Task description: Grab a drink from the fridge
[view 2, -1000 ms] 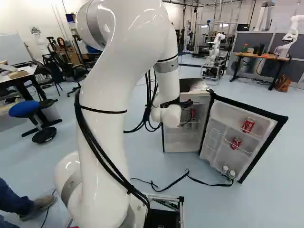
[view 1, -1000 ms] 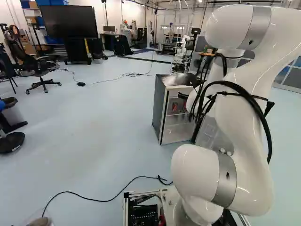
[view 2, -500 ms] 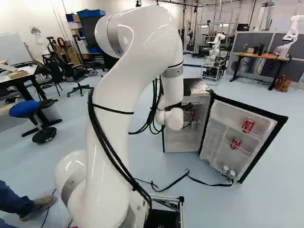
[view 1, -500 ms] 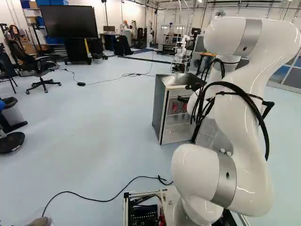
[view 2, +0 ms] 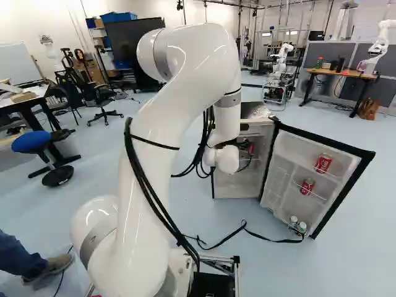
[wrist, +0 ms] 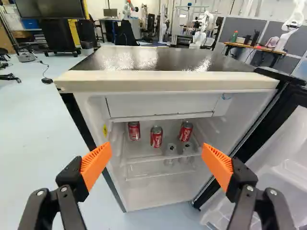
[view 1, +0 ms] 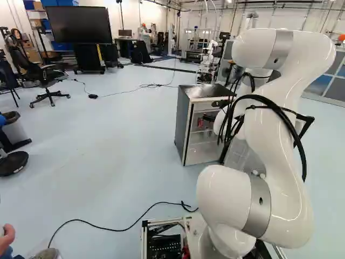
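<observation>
The gripper (view 1: 209, 117) is partly hidden by the arm and cables in the left base view, near the fridge (view 1: 184, 127). In the wrist view the gripper (wrist: 156, 149) has its orange-padded fingers wide apart, nothing between them, facing the open fridge front. Beyond them on the upper shelf stand three red cans: one (wrist: 134, 130) towards the left wall, a middle can (wrist: 156, 136) and one (wrist: 185, 131) further right. Clear containers (wrist: 171, 150) show just below. The fridge door (view 2: 291, 176) holds two more red cans, an upper (view 2: 323, 163) and a lower one (view 2: 307, 186).
The fridge's top edge (wrist: 168, 81) lies above the opening; the door stands swung out on its right. A black strap (view 2: 226, 240) runs over the floor to the door's foot. A person's leg and shoe (view 2: 52, 265) are beside the base. Another robot (view 2: 281, 59) stands behind.
The arm has come down, bringing the gripper from about the fridge's top to in front of its opening. A person's hand has appeared at the left of the left base view. The base has not moved.
</observation>
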Controlling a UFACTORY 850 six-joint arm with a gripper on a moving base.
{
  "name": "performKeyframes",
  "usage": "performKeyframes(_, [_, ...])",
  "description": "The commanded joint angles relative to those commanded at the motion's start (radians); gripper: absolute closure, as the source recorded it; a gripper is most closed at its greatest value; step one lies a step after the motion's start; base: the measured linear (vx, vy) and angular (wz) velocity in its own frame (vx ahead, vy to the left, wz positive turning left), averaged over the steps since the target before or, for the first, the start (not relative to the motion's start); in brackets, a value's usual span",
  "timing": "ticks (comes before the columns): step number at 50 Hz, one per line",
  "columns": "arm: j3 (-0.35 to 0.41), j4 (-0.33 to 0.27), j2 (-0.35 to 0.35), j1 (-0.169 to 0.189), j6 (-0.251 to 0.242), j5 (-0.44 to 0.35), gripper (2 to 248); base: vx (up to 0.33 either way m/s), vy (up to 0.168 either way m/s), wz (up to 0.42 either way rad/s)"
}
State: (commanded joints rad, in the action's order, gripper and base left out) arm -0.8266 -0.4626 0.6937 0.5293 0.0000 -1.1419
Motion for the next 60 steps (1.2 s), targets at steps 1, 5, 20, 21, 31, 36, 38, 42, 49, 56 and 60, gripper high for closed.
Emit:
performKeyframes(1, [-0.001, 0.000, 0.003, 0.000, 0.000, 0.000, 3, 0.000, 0.000, 0.000])
performKeyframes(5, [-0.006, 0.000, 0.015, 0.000, 0.000, 0.000, 3, 0.000, 0.000, 0.000])
performKeyframes(20, [-0.038, 0.000, 0.067, -0.004, 0.000, 0.000, 3, 0.000, 0.000, 0.000])
performKeyframes(21, [-0.040, 0.000, 0.070, -0.004, 0.000, 0.000, 3, 0.000, 0.000, 0.000])
performKeyframes(31, [-0.066, 0.000, 0.108, -0.007, 0.000, 0.000, 3, 0.000, 0.000, 0.000])
performKeyframes(36, [-0.080, 0.000, 0.127, -0.009, 0.000, 0.000, 3, 0.000, 0.000, 0.000])
performKeyframes(38, [-0.086, 0.000, 0.135, -0.010, 0.000, 0.000, 3, 0.000, 0.000, 0.000])
performKeyframes(42, [-0.099, 0.000, 0.151, -0.012, 0.000, 0.000, 3, 0.000, 0.000, 0.000])
performKeyframes(49, [-0.123, 0.000, 0.180, -0.016, 0.000, 0.000, 3, 0.000, 0.000, 0.000])
performKeyframes(56, [-0.149, 0.000, 0.210, -0.019, 0.000, 0.000, 3, 0.000, 0.000, 0.000])
performKeyframes(60, [-0.164, 0.000, 0.227, -0.021, 0.000, 0.000, 3, 0.000, 0.000, 0.000])
